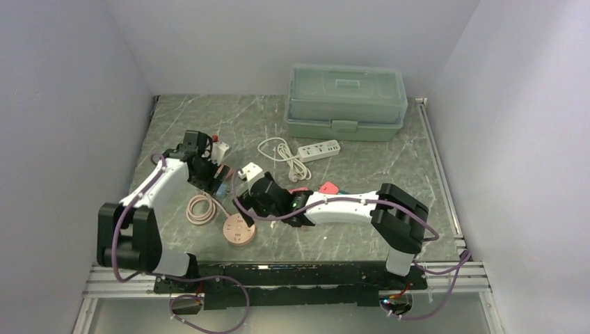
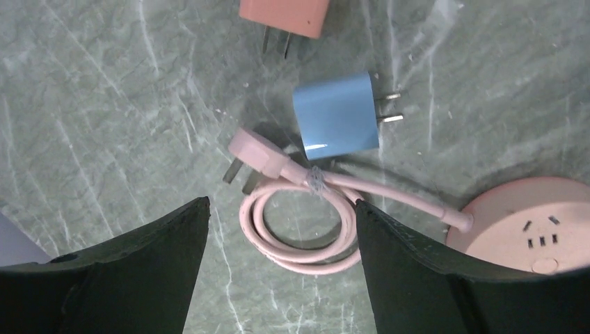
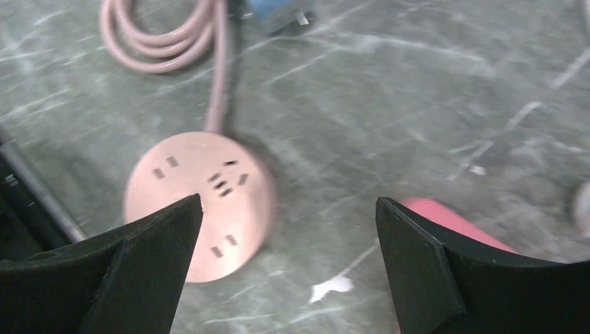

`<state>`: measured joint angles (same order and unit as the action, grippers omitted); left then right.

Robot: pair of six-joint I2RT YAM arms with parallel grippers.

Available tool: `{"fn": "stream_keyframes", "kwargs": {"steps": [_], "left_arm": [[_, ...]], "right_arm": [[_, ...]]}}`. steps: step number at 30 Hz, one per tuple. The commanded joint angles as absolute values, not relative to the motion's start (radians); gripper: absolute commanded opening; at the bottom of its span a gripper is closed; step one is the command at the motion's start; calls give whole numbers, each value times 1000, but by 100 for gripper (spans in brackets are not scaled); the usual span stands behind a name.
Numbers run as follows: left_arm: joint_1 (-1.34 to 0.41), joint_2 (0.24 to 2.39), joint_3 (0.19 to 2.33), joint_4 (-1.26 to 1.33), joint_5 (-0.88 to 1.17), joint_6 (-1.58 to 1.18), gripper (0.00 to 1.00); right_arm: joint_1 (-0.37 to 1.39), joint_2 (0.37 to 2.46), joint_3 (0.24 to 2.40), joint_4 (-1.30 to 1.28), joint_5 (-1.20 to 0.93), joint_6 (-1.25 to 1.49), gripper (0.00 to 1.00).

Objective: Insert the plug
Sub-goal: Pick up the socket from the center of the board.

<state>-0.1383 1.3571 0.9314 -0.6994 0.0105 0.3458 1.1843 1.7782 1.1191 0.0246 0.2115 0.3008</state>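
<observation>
A blue plug [image 2: 336, 115] lies on the marble table, its two prongs pointing right. Just below it lies a pink plug [image 2: 259, 154] whose coiled cord [image 2: 299, 233] runs to a round pink socket [image 2: 529, 223]. My left gripper [image 2: 280, 203] hovers open over the coil and grips nothing. In the top view the blue plug [image 1: 224, 188] lies just below the left gripper [image 1: 209, 177]. My right gripper [image 3: 288, 200] is wide open and empty above the table, with the round socket [image 3: 202, 202] by its left finger.
A pink adapter [image 2: 284, 15] lies beyond the blue plug. A red power strip sits by my right finger. A white power strip [image 1: 319, 150] with its cable [image 1: 282, 154] and a green lidded box [image 1: 346, 101] stand further back.
</observation>
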Motion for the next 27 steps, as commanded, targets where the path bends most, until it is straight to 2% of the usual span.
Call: {"fn": "stream_keyframes", "kwargs": {"steps": [1, 5, 13, 18, 22, 27], "left_arm": [[-130, 1454, 1032, -675, 51, 335, 82], [-132, 1497, 1135, -691, 78, 322, 82], [-130, 1535, 1211, -718, 109, 301, 83], [-130, 1547, 1231, -727, 111, 297, 83], [-129, 1543, 1231, -721, 109, 302, 83], [-126, 1551, 1220, -710, 114, 314, 83]], "right_arm": [[1065, 1687, 1139, 5, 329, 291, 100], [927, 1654, 1173, -75, 345, 310, 99], [779, 1800, 1323, -187, 333, 315, 94], [761, 1932, 1466, -213, 319, 298, 89], [761, 2035, 1613, -354, 382, 378, 79], [762, 2024, 1572, -424, 469, 576, 79]]}}
